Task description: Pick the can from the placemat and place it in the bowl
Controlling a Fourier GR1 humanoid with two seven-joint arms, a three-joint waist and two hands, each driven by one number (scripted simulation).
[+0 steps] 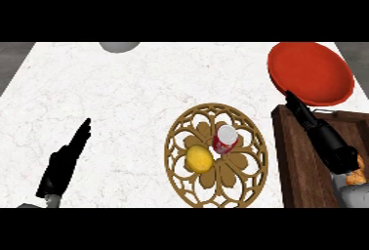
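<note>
Both black hands have straight, relaxed fingers holding nothing: the left hand [66, 156] lies on the white marble counter [108, 97] at eight o'clock, fingers aimed toward one o'clock, and the right hand [317, 129] sits at three o'clock over a dark wooden tray [302, 166], fingertips reaching toward eleven o'clock and close to the red bowl's [311, 73] lower rim. The bowl rests at one to two o'clock. The red can [225, 139] stands on the round gold placemat [216, 155] near centre, just beside a lemon [199, 158] at its seven o'clock, well apart from both hands.
</note>
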